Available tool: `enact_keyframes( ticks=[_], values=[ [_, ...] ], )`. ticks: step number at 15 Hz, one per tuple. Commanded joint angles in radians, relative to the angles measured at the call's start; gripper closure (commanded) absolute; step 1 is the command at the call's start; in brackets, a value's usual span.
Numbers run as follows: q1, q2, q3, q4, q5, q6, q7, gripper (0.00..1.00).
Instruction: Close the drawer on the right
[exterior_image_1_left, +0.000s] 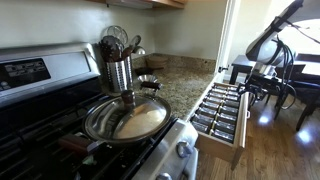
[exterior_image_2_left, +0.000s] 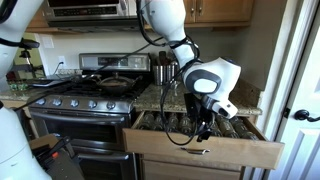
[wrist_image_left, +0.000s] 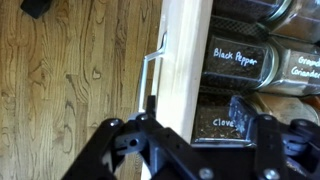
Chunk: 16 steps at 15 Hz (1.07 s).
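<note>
The wooden drawer (exterior_image_1_left: 238, 150) to the right of the stove stands pulled out, full of labelled spice jars (wrist_image_left: 235, 58). It also shows in an exterior view (exterior_image_2_left: 200, 148). My gripper (wrist_image_left: 197, 110) is open and straddles the drawer's front panel (wrist_image_left: 185, 50): one finger is outside by the metal handle (wrist_image_left: 152, 65), the other is inside above the jar marked "Clove". In both exterior views the gripper (exterior_image_1_left: 257, 84) (exterior_image_2_left: 203, 124) points down at the drawer's front edge.
A stove with a pan (exterior_image_1_left: 125, 118) and a utensil holder (exterior_image_1_left: 118, 65) stand beside the granite counter (exterior_image_1_left: 185, 88). A dark table and chairs (exterior_image_1_left: 300, 75) are beyond the drawer. Wood floor (wrist_image_left: 70, 70) lies in front of it.
</note>
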Motion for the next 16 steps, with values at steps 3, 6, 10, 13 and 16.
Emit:
enact_keyframes(
  ticks=[3, 6, 10, 13, 16],
  values=[
    [0.022, 0.06, -0.007, 0.095, -0.013, -0.048, 0.055, 0.25],
    [0.031, 0.07, -0.006, 0.122, -0.021, -0.067, 0.074, 0.27],
    [0.041, 0.067, 0.0, 0.141, -0.026, -0.084, 0.086, 0.28],
    [0.053, 0.068, 0.006, 0.156, -0.024, -0.086, 0.089, 0.3],
    [0.071, 0.078, 0.011, 0.186, -0.027, -0.086, 0.104, 0.33]
  ],
)
